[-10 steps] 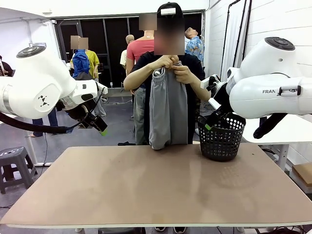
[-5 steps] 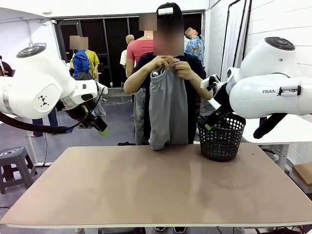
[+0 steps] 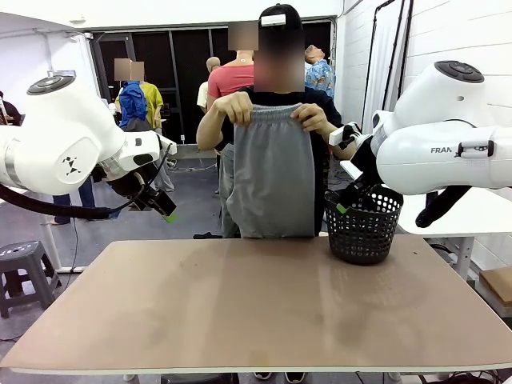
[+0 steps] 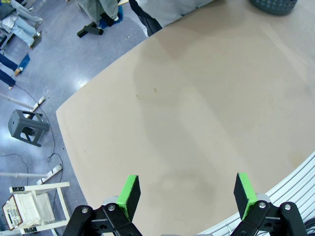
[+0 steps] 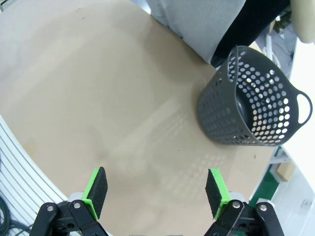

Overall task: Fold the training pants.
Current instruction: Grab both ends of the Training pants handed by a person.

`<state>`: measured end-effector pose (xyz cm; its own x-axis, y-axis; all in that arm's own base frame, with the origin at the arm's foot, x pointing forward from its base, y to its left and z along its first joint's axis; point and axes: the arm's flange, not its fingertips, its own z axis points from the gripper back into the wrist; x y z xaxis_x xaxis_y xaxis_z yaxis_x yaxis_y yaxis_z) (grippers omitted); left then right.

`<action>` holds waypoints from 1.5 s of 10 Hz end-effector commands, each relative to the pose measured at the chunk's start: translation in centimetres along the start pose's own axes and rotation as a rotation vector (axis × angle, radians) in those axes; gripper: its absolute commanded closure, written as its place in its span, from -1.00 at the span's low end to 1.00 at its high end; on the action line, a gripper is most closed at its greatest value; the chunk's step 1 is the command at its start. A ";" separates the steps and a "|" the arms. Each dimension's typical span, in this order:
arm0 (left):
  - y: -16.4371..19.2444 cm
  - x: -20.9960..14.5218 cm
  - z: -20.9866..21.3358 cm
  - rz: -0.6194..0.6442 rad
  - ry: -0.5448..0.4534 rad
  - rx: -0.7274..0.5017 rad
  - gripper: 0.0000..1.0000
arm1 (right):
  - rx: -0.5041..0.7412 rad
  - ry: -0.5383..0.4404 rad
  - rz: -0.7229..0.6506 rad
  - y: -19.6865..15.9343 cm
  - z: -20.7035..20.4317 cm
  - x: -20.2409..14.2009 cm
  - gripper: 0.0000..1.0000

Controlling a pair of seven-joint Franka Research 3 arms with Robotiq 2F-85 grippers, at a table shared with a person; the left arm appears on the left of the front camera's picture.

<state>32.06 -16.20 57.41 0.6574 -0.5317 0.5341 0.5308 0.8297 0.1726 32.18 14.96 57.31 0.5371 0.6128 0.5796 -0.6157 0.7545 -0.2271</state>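
Front view: the training pants (image 3: 272, 176) hang clear of the table (image 3: 256, 312) over its far edge, long axis running 12 to 6 o'clock, waistband up. A person holds the waistband stretched 9 to 3, one hand (image 3: 238, 107) at one end and the other hand (image 3: 309, 118) at the opposite end. The left gripper (image 3: 164, 210) hovers well apart at the pants' 9 o'clock; the right gripper (image 3: 344, 205) sits near their 3 o'clock edge, above the black basket (image 3: 364, 228), and looks the nearer. In both wrist views the green-padded fingers are spread wide around nothing, with the grey fabric far off towards 12 o'clock.
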 end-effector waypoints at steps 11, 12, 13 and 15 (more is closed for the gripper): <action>0.0 0.1 0.0 0.001 -0.001 -0.004 -1.00 | 0.010 -0.004 0.000 0.0 0.0 0.0 -1.00; 0.0 0.1 0.0 0.001 -0.001 -0.004 -1.00 | 0.010 -0.004 0.000 0.0 0.0 0.0 -1.00; 0.0 0.1 0.0 0.001 -0.001 -0.004 -1.00 | 0.010 -0.004 0.000 0.0 0.0 0.0 -1.00; 0.0 0.1 0.0 0.001 -0.001 -0.004 -1.00 | 0.010 -0.004 0.000 0.0 0.0 0.0 -1.00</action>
<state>32.06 -16.20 57.41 0.6574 -0.5317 0.5341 0.5308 0.8297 0.1726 32.18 14.96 57.31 0.5371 0.6128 0.5796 -0.6157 0.7545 -0.2271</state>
